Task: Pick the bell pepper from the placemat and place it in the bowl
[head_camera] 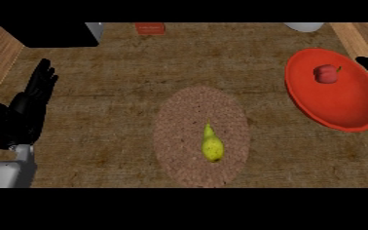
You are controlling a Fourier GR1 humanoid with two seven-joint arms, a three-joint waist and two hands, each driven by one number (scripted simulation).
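1. Bell pepper (pixel 327 73), red with a short stem, lies inside the red bowl (pixel 316 105), toward the bowl's upper part, well apart from the left fingers and across the tabletop from them.
2. Red bowl sits at the right edge of the wooden tabletop (pixel 108 102), partly cut off by the view's right border.
3. Left hand (pixel 32 100) shows at the left edge, black, fingers (pixel 45 75) straight and pointing up the view, spread slightly, holding nothing. It rests there, clear of every object.
4. Grey left forearm (pixel 18 168) enters from the lower left corner below the hand.
5. A small dark shape (pixel 362 62) shows at the right border just beyond the bowl's rim; whether it is the right hand cannot be told, and nothing of its fingers can be read.
6. Woven oval placemat (pixel 201 136) lies in the middle of the tabletop, to the right of the left fingers and nearer the lower edge.
7. Yellow-green pear (pixel 211 145) lies on the placemat, narrow end pointing up the view, well apart from the left fingers.
8. Small red box (pixel 149 28) sits at the far edge of the tabletop, beyond the left fingers and to their right.
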